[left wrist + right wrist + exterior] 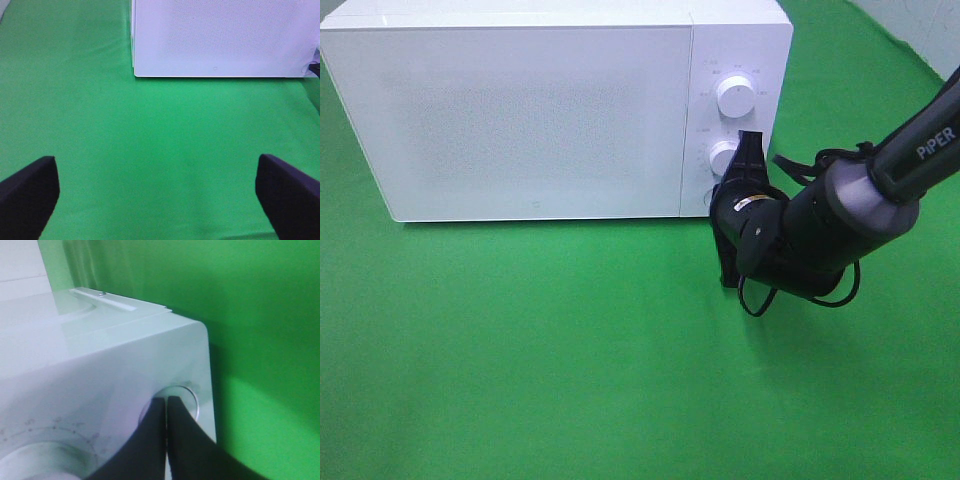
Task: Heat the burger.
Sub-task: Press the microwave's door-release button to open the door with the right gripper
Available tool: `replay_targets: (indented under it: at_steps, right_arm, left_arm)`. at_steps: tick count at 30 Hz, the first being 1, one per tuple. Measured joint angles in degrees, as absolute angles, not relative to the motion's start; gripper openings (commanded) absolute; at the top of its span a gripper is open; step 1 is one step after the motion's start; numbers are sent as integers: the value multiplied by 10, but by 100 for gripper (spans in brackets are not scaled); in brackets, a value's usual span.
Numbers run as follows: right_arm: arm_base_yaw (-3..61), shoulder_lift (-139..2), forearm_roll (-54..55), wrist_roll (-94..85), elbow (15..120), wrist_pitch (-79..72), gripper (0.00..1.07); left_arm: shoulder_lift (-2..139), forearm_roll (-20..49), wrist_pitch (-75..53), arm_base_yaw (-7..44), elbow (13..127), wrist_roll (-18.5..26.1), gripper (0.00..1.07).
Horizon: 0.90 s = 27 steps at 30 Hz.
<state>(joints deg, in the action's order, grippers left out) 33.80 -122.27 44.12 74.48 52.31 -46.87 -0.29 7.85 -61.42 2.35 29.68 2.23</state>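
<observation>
Burger position cannot be told: the burger is not seen in any of the three views, and the door of the white microwave (535, 110) is seen shut, so what lies behind it is hidden.

The microwave is set on the green cloth (520, 350) at its far edge, with its front turned toward the near edge. On the control panel at the right end of its front, an upper knob (735, 97) and a lower knob (724, 158) are seen, and below them, near the bottom right corner of the front, a round button (182, 400) is found.

The right gripper (717, 203) is held at that corner of the microwave, carried by the black right arm (920, 140), which is marked PiPER and is brought in from the right edge. In the right wrist view its fingers (150, 440) are pressed together with nothing between them, and their tips are laid over the round button; whether the button is actually touched cannot be told.

The left gripper (160, 200) is shown only in the left wrist view. Its fingers (27, 195) are spread wide with nothing held, above bare cloth, well apart from the microwave, whose front left corner is faced from the near side.
</observation>
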Motion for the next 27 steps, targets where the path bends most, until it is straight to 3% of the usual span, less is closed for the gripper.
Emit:
replay_targets:
  at_steps: [27]
  right_arm:
    - [347, -1238, 458, 779, 536, -509, 0]
  left_arm:
    - [-3, 78, -614, 23, 297, 22, 100]
